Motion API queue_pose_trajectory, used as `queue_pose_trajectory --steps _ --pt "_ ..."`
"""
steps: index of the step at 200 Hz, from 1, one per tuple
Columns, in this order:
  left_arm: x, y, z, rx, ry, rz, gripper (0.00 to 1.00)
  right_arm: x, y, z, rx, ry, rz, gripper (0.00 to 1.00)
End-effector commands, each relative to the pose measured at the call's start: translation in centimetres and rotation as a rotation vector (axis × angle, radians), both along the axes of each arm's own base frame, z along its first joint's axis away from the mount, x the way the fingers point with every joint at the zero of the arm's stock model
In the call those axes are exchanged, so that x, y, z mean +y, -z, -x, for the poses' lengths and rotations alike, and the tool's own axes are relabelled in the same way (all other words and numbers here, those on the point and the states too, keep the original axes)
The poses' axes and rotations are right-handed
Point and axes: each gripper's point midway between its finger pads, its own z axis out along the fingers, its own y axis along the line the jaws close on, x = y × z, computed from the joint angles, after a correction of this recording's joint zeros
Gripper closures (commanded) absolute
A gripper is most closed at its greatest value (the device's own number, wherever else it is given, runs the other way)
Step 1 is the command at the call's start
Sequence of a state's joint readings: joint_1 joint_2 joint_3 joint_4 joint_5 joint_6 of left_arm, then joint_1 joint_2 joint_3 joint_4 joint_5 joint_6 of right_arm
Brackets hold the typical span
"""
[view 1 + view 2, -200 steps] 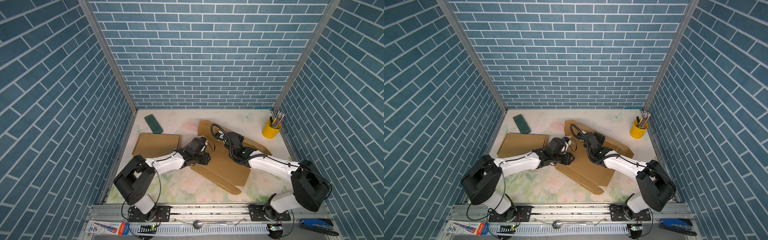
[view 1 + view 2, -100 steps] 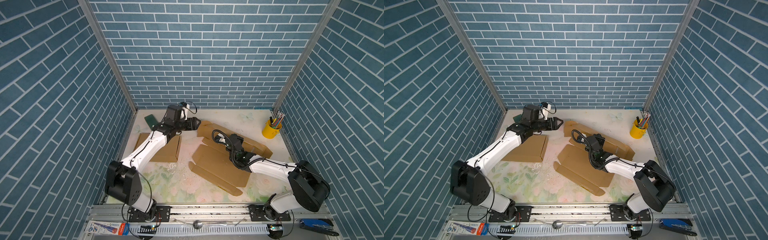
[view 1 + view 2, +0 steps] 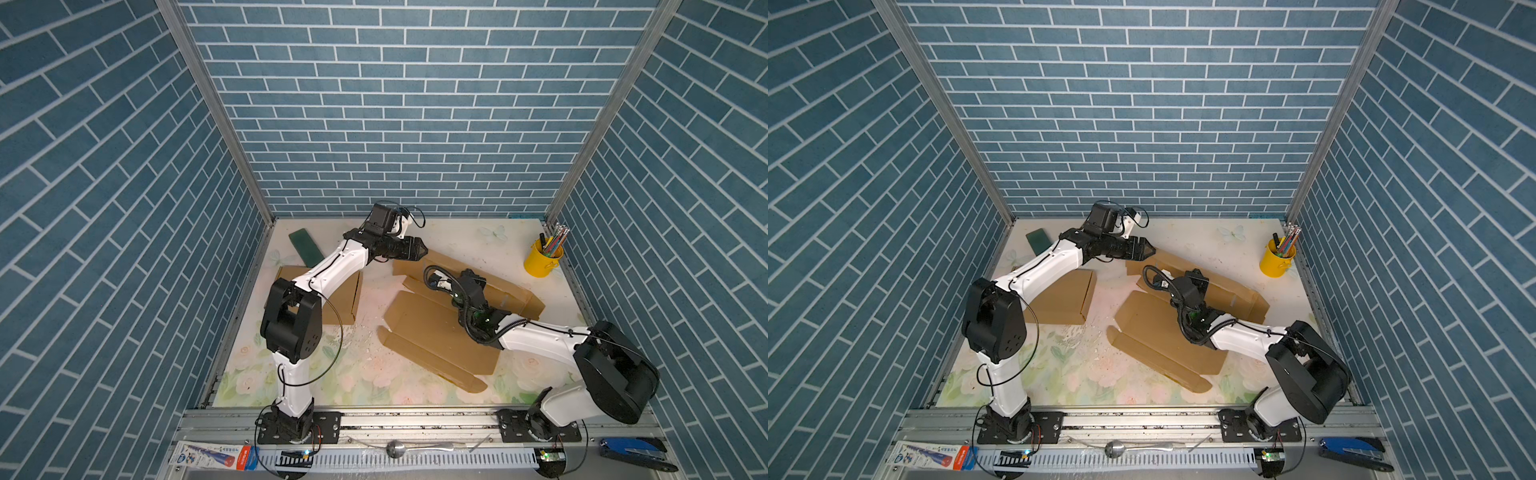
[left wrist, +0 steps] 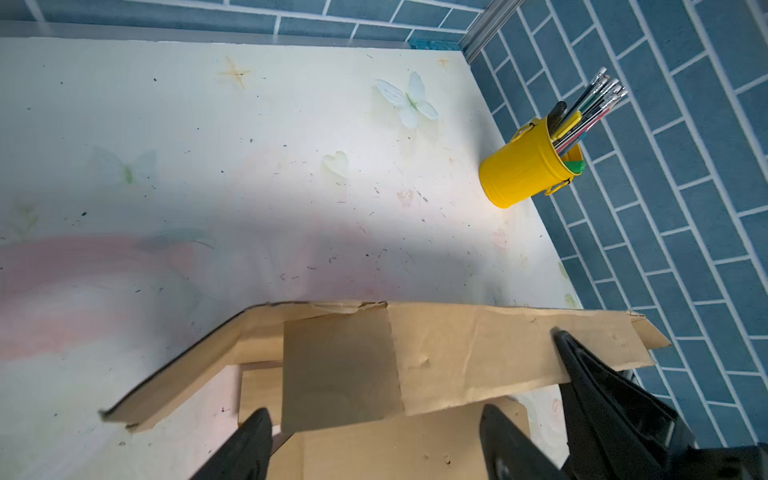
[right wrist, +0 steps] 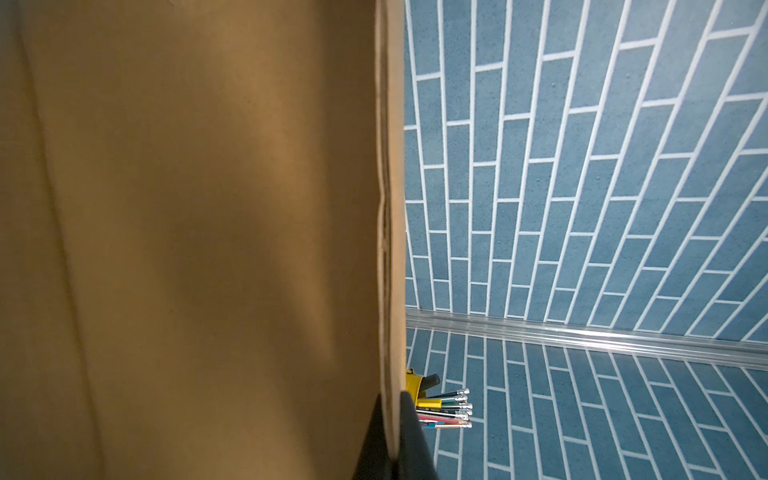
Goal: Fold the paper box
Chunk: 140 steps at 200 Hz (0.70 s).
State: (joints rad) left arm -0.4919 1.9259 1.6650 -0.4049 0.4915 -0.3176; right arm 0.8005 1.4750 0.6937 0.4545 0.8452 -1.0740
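Right wrist view: box edge pinched, left jaws wide

My right gripper (image 5: 390, 419) is clamped shut on a thin edge of the paper box (image 5: 208, 208), and that panel stands up across the lens. My left gripper (image 4: 374, 440) gapes and holds nothing, with a raised flap (image 4: 457, 353) just beyond its fingers. In both top views the paper box (image 3: 432, 332) lies mostly flat on the table (image 3: 478, 245), its far panels lifted. I judge this early wall-raising. Next: ease left onto that flap, close, fold along the crease.
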Motion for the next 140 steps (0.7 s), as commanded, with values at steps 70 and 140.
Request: queue_pose_trajectory --steps 70,140 --pt "-3.6 0.8 1.8 0.044 0.126 0.018 0.26 0.6 2.4 0.8 0.066 -0.054 0.063 1.00" --pt "-5.2 0.3 3.6 0.038 0.172 0.058 0.36 0.5 2.6 0.9 0.074 -0.055 0.062 1.00"
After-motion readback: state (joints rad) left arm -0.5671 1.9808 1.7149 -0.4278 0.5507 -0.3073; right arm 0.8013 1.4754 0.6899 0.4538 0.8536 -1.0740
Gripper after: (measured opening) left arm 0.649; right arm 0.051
